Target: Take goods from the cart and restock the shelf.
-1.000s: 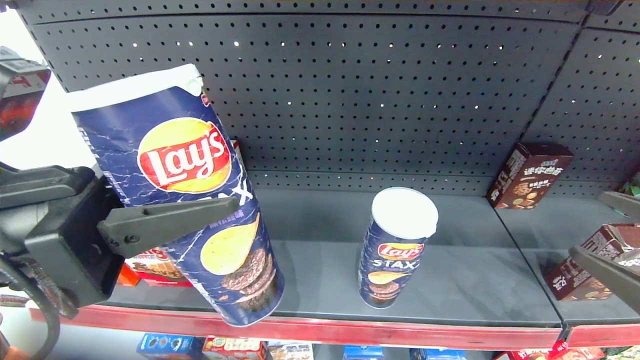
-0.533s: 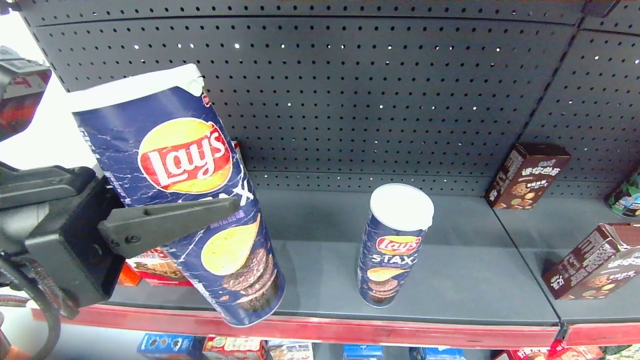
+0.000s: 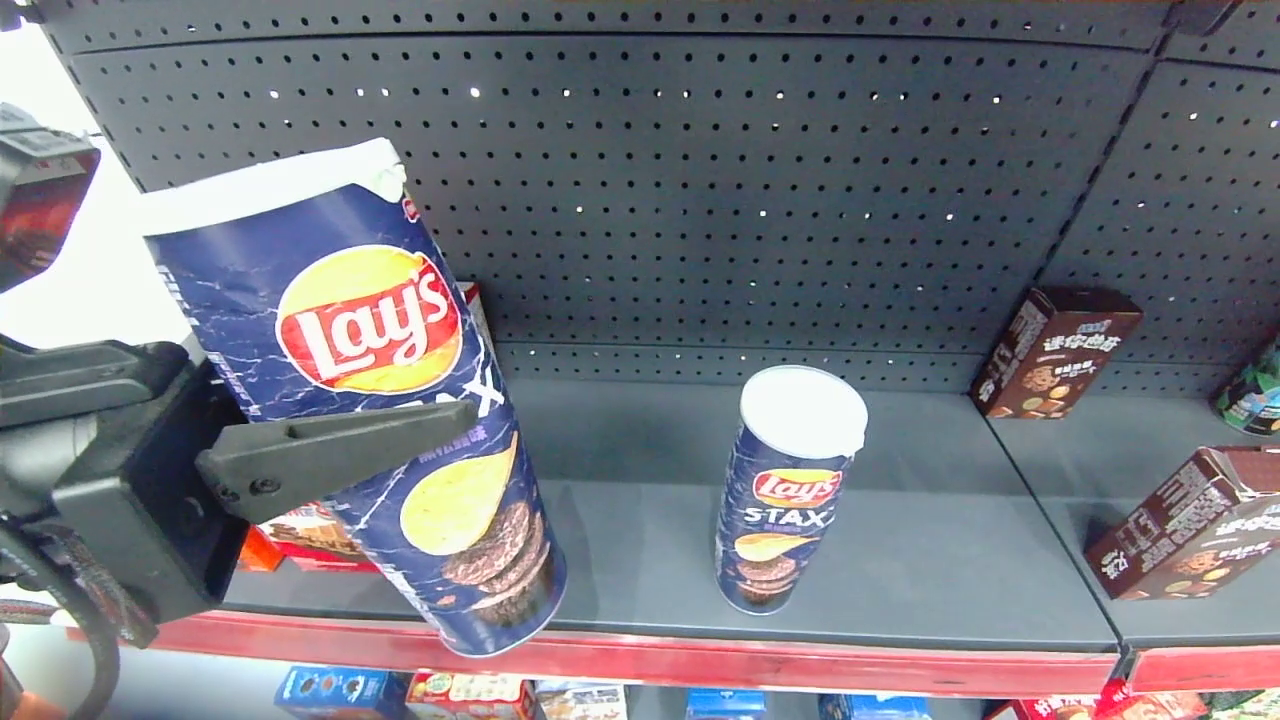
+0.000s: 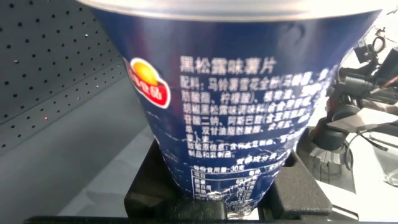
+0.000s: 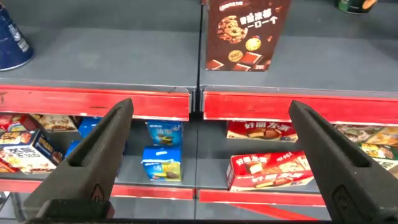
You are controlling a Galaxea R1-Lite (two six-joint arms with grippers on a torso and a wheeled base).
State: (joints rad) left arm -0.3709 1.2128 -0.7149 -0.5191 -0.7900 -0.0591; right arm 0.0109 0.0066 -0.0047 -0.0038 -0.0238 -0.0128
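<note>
Plainly, two chip cans: the held can (image 3: 360,400), tilted at nine o'clock in the head view, is clamped in the left gripper (image 3: 400,430) above the front edge of the shelf (image 3: 640,540), and the standing can (image 3: 790,490) sits upright on it at three o'clock of the held can, well apart. Two brown boxes stand by the standing can, the rear brown box (image 3: 1055,350) at its two o'clock and the near brown box (image 3: 1190,520) at its three o'clock; red boxes (image 3: 300,535) lie partly hidden behind the held can. The right gripper (image 5: 211,109) has its fingers spread wide, holding nothing.
</note>
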